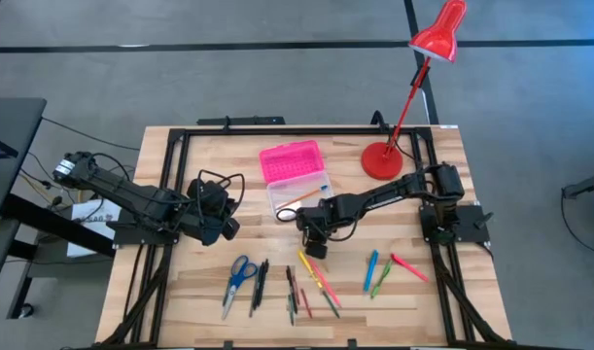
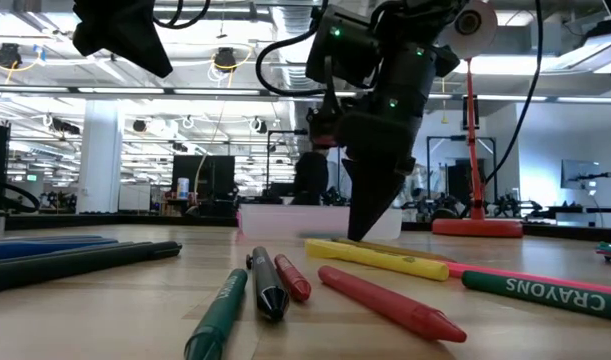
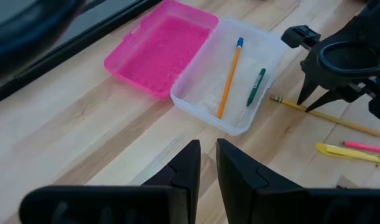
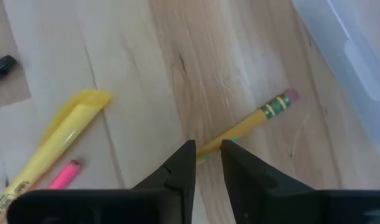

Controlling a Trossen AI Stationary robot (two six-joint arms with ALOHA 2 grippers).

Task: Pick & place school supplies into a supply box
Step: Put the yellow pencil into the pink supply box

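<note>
While two items, an orange pencil (image 3: 229, 76) and a green pen (image 3: 256, 86), already lie in the clear plastic case with the open pink lid (image 3: 227, 71), most supplies remain on the wooden worktop (image 1: 442, 282). Right pincer (image 4: 207, 155), just beside the case, straddles a yellow wooden pencil with pink eraser (image 4: 258, 117); whether it grips, I cannot tell. Left pincer (image 3: 207, 163) waits nearby, narrowly parted, empty. Blue-handled scissors (image 1: 240, 273) lie well apart.

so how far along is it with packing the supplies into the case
Done: an orange pencil and a green pen lie in the open supply box. In hand: the right gripper straddles a yellow pencil on the table. Left: scissors and the other pens.
</note>
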